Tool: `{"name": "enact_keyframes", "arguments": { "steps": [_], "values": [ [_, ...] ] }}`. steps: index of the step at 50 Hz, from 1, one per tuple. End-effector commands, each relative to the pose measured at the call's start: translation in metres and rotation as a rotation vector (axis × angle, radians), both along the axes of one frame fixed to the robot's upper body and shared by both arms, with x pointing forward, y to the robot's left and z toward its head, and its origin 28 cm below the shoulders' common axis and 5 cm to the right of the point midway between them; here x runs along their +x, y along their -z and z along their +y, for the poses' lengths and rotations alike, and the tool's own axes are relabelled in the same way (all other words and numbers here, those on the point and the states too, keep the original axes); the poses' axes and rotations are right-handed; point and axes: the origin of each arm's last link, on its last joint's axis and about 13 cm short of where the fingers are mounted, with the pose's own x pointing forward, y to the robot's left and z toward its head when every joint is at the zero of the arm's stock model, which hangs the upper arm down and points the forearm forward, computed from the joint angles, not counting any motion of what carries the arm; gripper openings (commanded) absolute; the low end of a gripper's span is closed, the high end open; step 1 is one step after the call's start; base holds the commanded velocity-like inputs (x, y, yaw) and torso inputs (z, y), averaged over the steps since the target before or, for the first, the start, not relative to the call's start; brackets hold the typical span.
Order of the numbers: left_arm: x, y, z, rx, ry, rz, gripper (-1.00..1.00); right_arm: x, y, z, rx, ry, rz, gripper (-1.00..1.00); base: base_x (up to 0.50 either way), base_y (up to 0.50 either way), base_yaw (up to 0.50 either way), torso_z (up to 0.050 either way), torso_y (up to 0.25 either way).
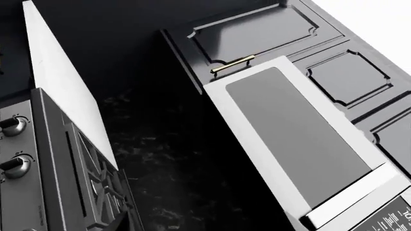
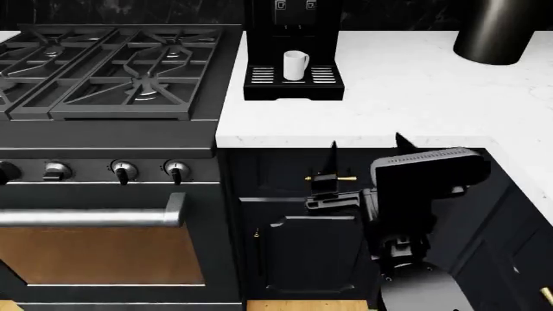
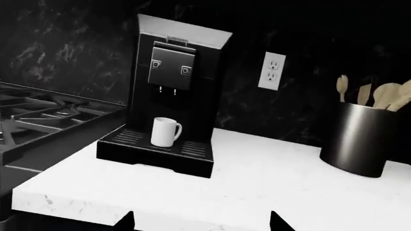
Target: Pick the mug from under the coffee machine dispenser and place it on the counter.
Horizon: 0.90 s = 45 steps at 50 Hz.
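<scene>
1. The mug (image 2: 296,65) stands upright on the slotted drip tray (image 2: 293,83) of the coffee machine (image 2: 292,26), directly below the spouts. In the right wrist view the mug (image 3: 165,132) shows its small loop handle turned toward the side where the utensil holder stands.
2. The coffee machine (image 3: 176,82) sits on the counter (image 2: 406,97), at the back, just beside the stove (image 2: 112,65). Two small white cup icons mark its front panel.
3. The counter (image 3: 257,183) is white with faint grey veining and a thick squared edge. A round black utensil holder (image 3: 359,139) with wooden spoons stands on it, well apart from the machine. A white wall outlet (image 3: 272,70) is mounted on the dark wall between the two.
4. The right gripper (image 2: 364,146) is held in front of the counter edge, slightly above counter level and well apart from the mug. Its two fingertips stand apart, with nothing between them. In the right wrist view only the two dark tips show at the lower edge of the picture.
5. The left gripper shows only a dark fingertip at the lower edge of the left wrist view; its state cannot be told. The left wrist view shows dark cabinet doors (image 1: 257,33), a brass handle (image 1: 232,64), a microwave door (image 1: 295,139) and the stove knobs (image 1: 14,126).
</scene>
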Motion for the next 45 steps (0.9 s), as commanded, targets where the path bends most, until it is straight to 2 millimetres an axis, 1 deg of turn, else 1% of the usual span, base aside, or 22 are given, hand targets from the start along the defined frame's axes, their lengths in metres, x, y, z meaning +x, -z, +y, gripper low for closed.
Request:
{"name": "enact_keyframes", "arguments": {
  "steps": [1,8,12,24,32,38,45],
  "values": [
    [-0.001,-0.002,-0.001,0.0,0.003,-0.01,1.0,-0.006,-0.065,0.004,-0.023,0.036,-0.059,1.0,0.0,0.0,0.0,0.0,0.0],
    [-0.001,-0.001,0.0,-0.007,0.001,-0.01,1.0,0.005,-0.078,0.006,0.024,0.01,-0.062,1.0,0.01,0.0,0.0,0.0,0.0],
    [-0.001,-0.001,0.0,-0.008,0.0,-0.009,1.0,0.009,-0.078,0.007,0.037,0.0,-0.055,1.0,0.33,0.0,0.0,0.0,0.0],
    [-0.001,0.0,0.002,-0.02,-0.003,-0.01,1.0,0.012,-0.073,0.008,0.049,-0.015,-0.031,1.0,0.5,0.0,0.0,0.0,0.0],
    [-0.002,0.0,0.003,-0.024,-0.007,-0.012,1.0,0.015,-0.062,0.009,0.075,-0.034,0.006,1.0,0.5,0.0,0.0,0.0,0.0],
    [-0.003,0.0,0.003,-0.027,-0.009,-0.012,1.0,0.018,-0.048,0.008,0.116,-0.05,0.056,1.0,0.5,0.0,0.0,0.0,0.0],
    [-0.003,0.0,0.004,-0.032,-0.011,-0.013,1.0,0.02,-0.039,0.008,0.13,-0.049,0.08,1.0,0.5,0.0,0.0,0.0,0.0]
  ]
}}
